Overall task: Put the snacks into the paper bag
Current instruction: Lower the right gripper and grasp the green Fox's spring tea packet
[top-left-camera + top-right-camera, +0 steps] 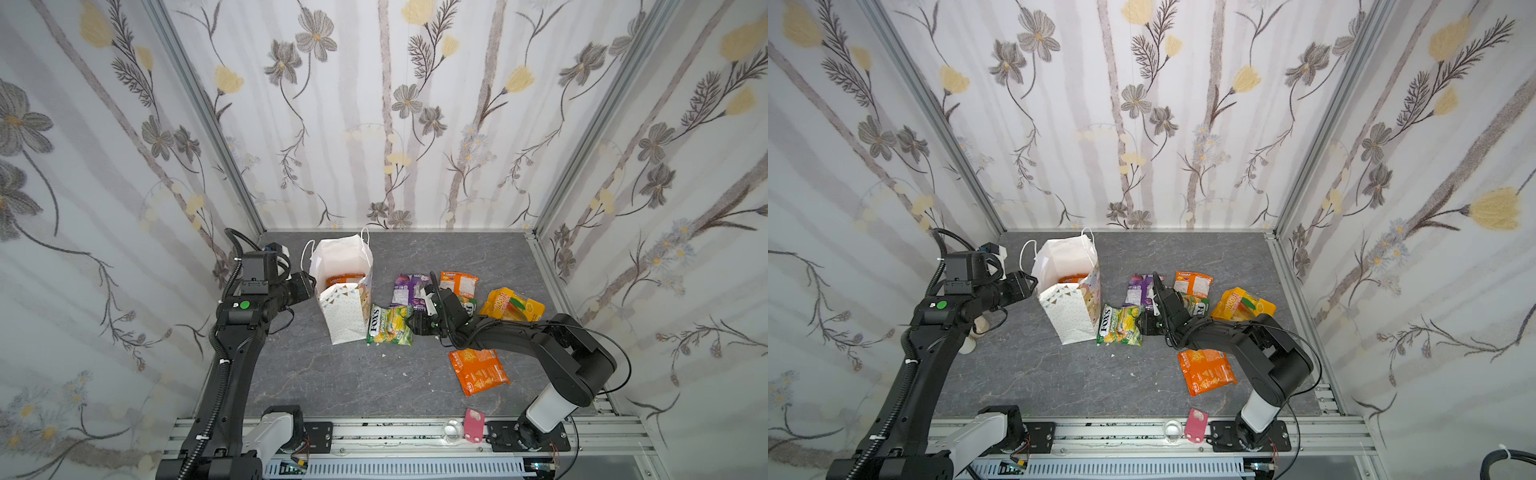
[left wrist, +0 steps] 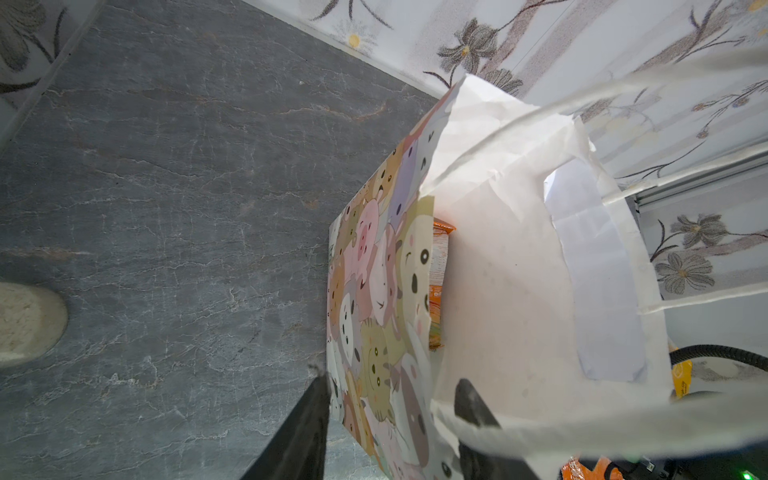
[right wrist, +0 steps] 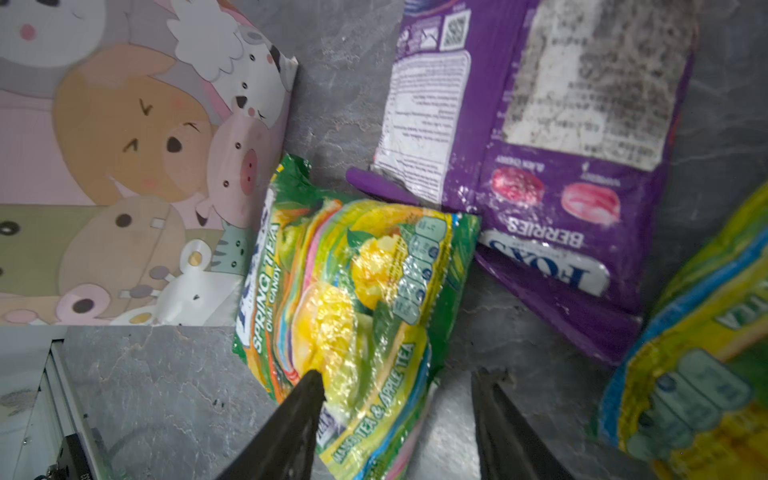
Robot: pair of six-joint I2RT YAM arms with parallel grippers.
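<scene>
Far left: the left pincer (image 2: 388, 380) is part open astride the wall of the tall white paper bag (image 1: 347, 320) near its rim. The bag has cord handles and a dotted narrow side. One finger sits outside the cartoon-printed face and one inside, and we read this as propping the mouth open. The bag stands upright on the grey stone-patterned counter (image 1: 332, 374), toward the back left. Inside it shows the top of one orange glossy packet (image 1: 345, 279); anything beneath is hidden. The green-and-yellow FOX'S plastic packet (image 1: 390, 324) lies flat, touching the bag's foot on its right. The right pincer (image 3: 399, 376) hangs low over one corner of that packet. It is released and holds nothing, with one finger above the wrapper and the other above bare counter. Further right, all on the counter:
- a purple FOX'S berries packet (image 1: 407, 289)
- a blue-edged green-yellow packet (image 3: 698, 374), mostly under the right wrist
- an orange-and-white packet (image 1: 459, 284)
- a crinkled orange packet (image 1: 478, 370), nearer the front
- a yellow-orange packet (image 1: 513, 305), farthest right

Our tally is at least one in and six out, so it is early going. We judge the green-and-yellow packet the next pick.
</scene>
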